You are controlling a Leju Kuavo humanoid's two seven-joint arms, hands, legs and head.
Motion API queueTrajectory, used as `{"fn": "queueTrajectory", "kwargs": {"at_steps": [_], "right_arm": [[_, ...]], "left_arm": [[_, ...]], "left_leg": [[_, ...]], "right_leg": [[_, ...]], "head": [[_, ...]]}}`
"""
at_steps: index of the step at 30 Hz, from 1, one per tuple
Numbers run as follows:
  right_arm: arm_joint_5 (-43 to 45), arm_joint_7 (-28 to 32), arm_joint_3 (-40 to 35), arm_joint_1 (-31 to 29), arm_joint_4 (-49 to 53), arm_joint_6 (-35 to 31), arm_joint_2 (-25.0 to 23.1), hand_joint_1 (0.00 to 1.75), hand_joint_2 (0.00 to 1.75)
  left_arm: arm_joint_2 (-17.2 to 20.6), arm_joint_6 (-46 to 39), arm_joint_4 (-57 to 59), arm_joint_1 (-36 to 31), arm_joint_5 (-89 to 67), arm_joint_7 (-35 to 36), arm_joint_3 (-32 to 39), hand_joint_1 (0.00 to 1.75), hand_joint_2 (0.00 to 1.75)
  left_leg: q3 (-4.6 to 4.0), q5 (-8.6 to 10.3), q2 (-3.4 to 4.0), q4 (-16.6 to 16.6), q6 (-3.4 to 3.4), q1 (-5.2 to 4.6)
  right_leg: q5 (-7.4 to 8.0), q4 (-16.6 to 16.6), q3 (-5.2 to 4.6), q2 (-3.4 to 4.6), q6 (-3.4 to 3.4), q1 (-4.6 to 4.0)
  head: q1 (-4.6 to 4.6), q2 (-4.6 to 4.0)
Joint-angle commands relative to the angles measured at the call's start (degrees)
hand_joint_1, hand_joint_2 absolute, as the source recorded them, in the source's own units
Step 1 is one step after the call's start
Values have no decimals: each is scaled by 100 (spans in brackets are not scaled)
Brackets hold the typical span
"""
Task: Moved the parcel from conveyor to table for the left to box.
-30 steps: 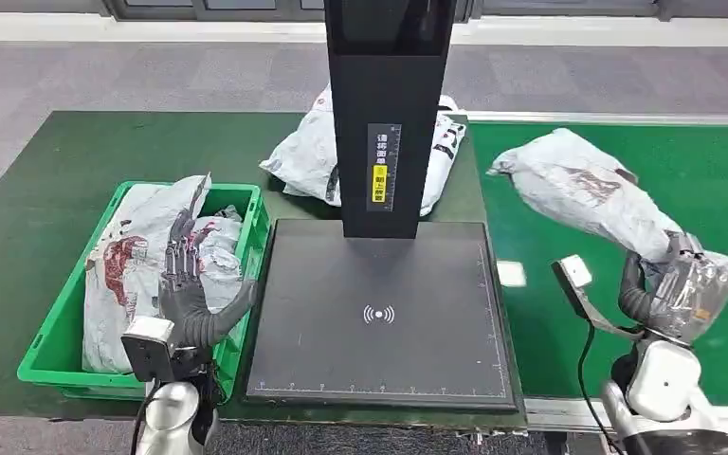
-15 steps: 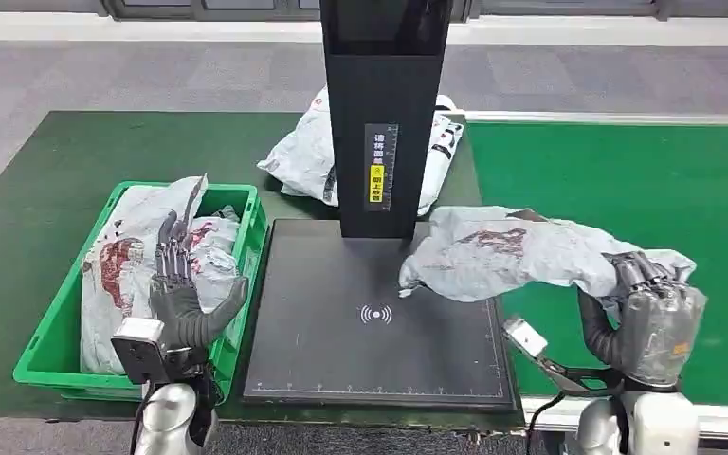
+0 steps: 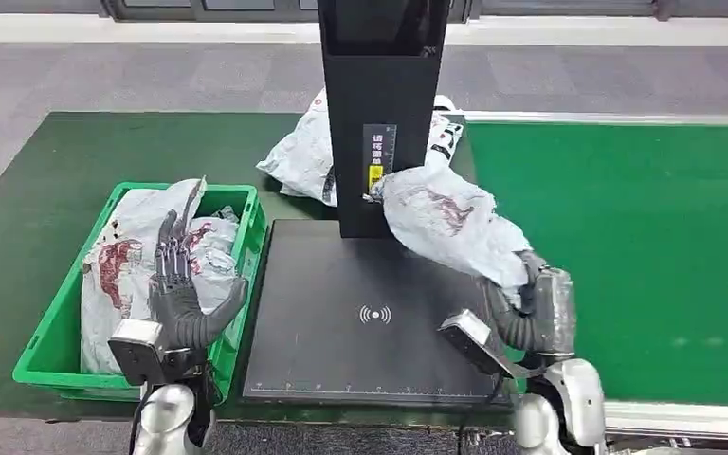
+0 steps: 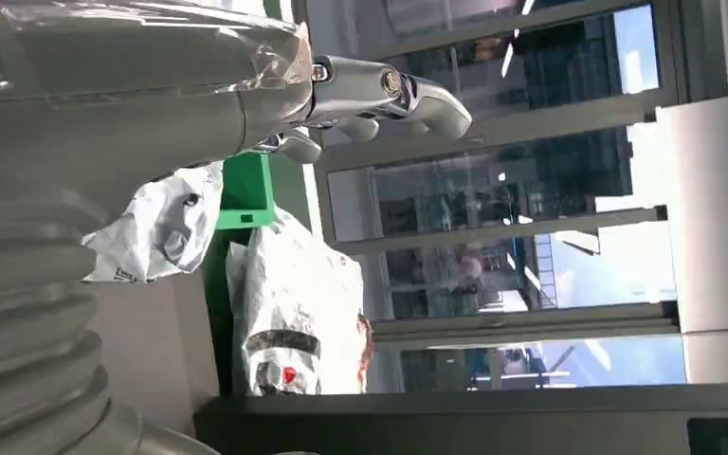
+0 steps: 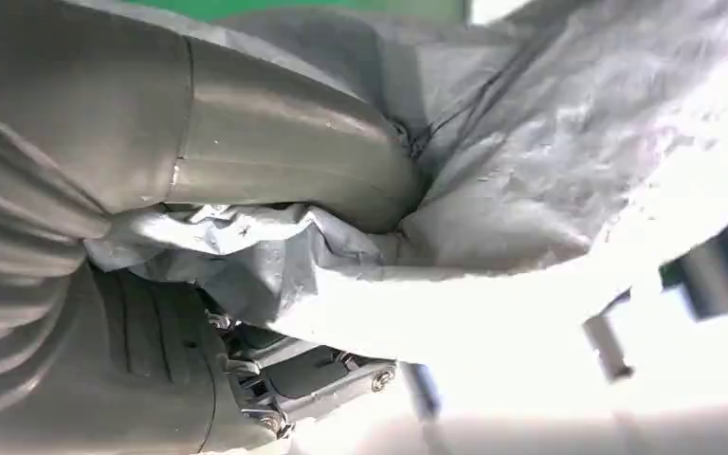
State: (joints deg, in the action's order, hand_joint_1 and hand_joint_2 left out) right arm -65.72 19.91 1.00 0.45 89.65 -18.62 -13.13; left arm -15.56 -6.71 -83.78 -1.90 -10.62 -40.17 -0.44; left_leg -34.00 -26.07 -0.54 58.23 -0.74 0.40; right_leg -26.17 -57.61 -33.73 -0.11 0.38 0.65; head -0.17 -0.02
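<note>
Above scanner plate (image 3: 341, 313), crumpled grey parcel (image 3: 445, 223).

the parcel (image 3: 445, 223) is a crinkled grey plastic mailer with a faint sheen and a worn reddish print, held above the scale plate (image 3: 341, 322), which is matt black and smooth with fine white markings. the right hand (image 3: 531, 313) gripping the parcel wears a glossy clear film over dull grey plastic. left of the scale plate, the bin (image 3: 57, 341) is shiny green moulded plastic, holding similar wrinkled mailers. the left hand (image 3: 180, 289) over the bin is dark, matt plastic. the desk (image 3: 47, 161) around the scale plate is covered in flat, matt dark green.
</note>
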Motion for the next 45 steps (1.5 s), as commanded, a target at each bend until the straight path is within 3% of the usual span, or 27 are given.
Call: {"fn": "queueTrajectory", "kwargs": {"at_steps": [1,10,18,19,28,29,30,31,32,37,38,45], "right_arm": [[199,50,-850,-356,-1123,341,512,175,175],[365,55,-669,-697,-1801,308,577,175,175],[752,536,-922,-712,-2296,1030,644,173,175],[749,539,-936,-712,-2335,1039,642,115,175],[752,577,-977,-725,-2387,1096,657,115,175],[752,577,-977,-725,-2387,1096,657,94,175],[783,628,-1038,-723,-2433,1263,697,91,175],[777,628,-1063,-714,-2490,1308,709,42,175],[763,627,-1095,-711,-2573,1347,723,24,175],[767,627,-1093,-695,-2581,1343,721,24,175],[682,563,-1117,-703,-2649,1301,740,0,175],[1076,782,-874,-572,-2243,1393,690,0,175]], "left_arm": [[-81,-1,130,160,-38,17,166,0,175],[-108,-68,39,258,-94,17,207,0,175],[-47,-21,238,113,-66,17,121,0,175],[-45,-24,246,109,-66,17,118,0,175],[-41,-26,258,104,-64,17,114,0,175],[-41,-26,258,104,-64,17,114,0,175],[-37,-2,281,96,-52,17,113,0,175],[-42,7,303,79,-55,17,111,0,175],[-46,20,332,59,-62,17,105,0,175],[-47,20,334,57,-63,17,104,0,175],[-56,15,376,32,-85,17,101,0,175],[-95,60,461,-25,-132,17,105,0,175]], "left_leg": [[21,-4,24,-11,2,1],[27,0,27,-20,4,-1],[17,-2,10,-10,2,-1],[26,-1,18,-18,3,2],[18,-1,14,-12,3,1],[13,-1,12,-9,2,-1],[9,-1,8,-5,2,1],[21,1,12,-16,3,-3],[16,-1,13,-11,3,1],[14,-1,12,-9,3,1],[13,0,7,-8,2,2],[17,0,8,-12,5,1]], "right_leg": [[5,14,15,23,0,-2],[9,23,20,24,-1,4],[2,11,14,9,-1,4],[6,23,23,15,-2,0],[5,17,15,12,-1,2],[4,11,9,10,-1,4],[3,9,7,7,-1,3],[5,18,17,9,-1,6],[5,15,13,11,-1,2],[4,13,11,10,-1,3],[3,13,10,5,-1,1],[4,18,15,4,-1,2]], "head": [[0,2],[0,2],[0,2],[0,2],[0,2],[0,0],[0,0],[0,2],[0,0],[0,2],[0,0],[0,2]]}}
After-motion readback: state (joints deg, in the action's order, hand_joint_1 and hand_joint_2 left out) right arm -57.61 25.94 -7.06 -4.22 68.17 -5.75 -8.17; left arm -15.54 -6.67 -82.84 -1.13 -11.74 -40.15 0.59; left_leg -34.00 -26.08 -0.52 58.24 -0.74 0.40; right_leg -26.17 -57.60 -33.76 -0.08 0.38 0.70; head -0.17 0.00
